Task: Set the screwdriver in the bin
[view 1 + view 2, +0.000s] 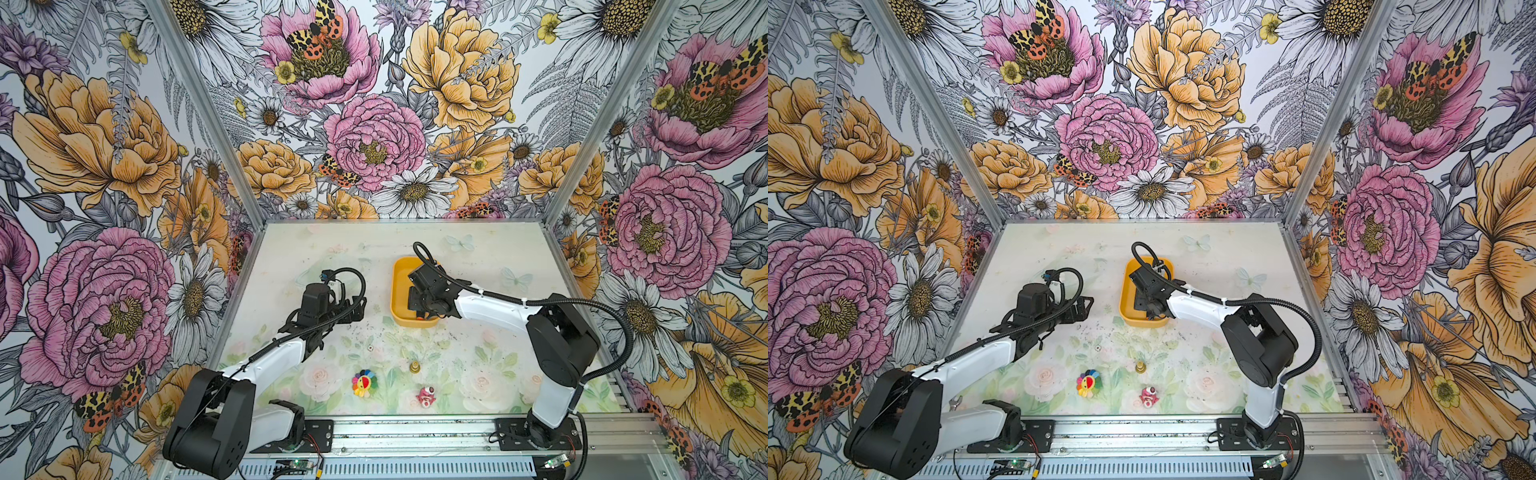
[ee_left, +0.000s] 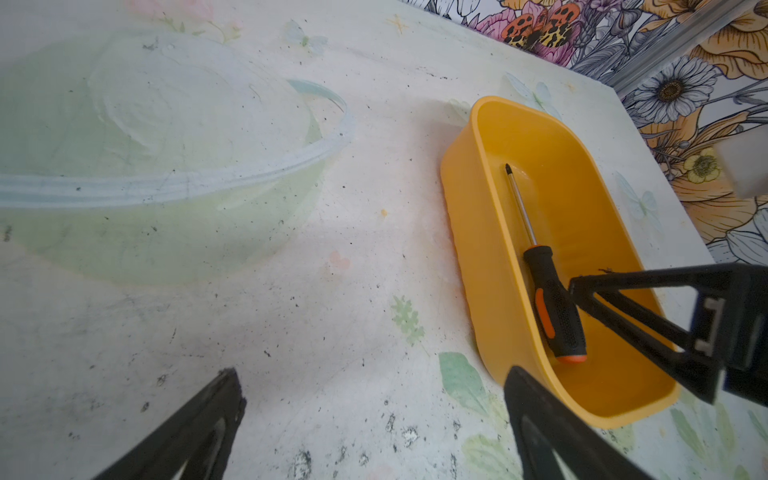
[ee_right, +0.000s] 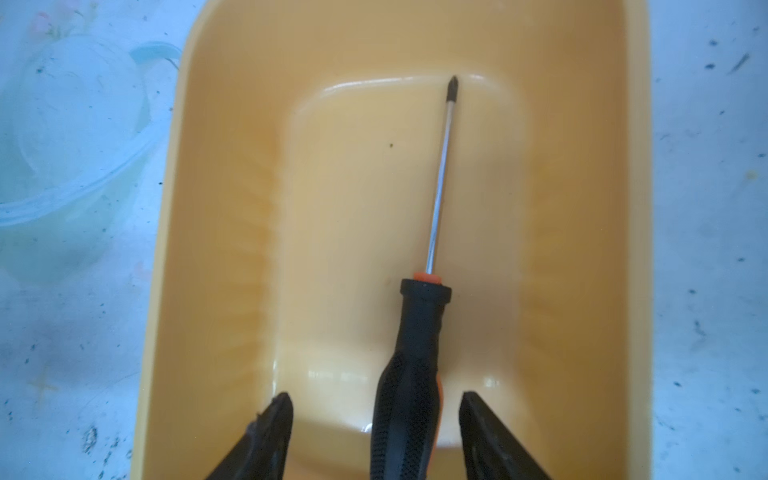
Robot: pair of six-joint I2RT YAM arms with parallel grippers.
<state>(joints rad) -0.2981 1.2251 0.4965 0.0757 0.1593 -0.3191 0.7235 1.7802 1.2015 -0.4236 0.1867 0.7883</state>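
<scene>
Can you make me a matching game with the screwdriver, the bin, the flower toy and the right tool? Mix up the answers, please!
Things:
1. screwdriver
2. bin
3. flower toy
4. right tool

Descriptions:
A. yellow-orange all over
B. open, a finger on each side of the black handle, not touching it
C. lying flat inside the bin
D. rainbow petals

Pairs: 1-C, 2-A, 3-D, 4-B

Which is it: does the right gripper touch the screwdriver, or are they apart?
Apart. In the right wrist view, bare bin floor shows between the screwdriver handle and each finger of the right gripper.
</scene>
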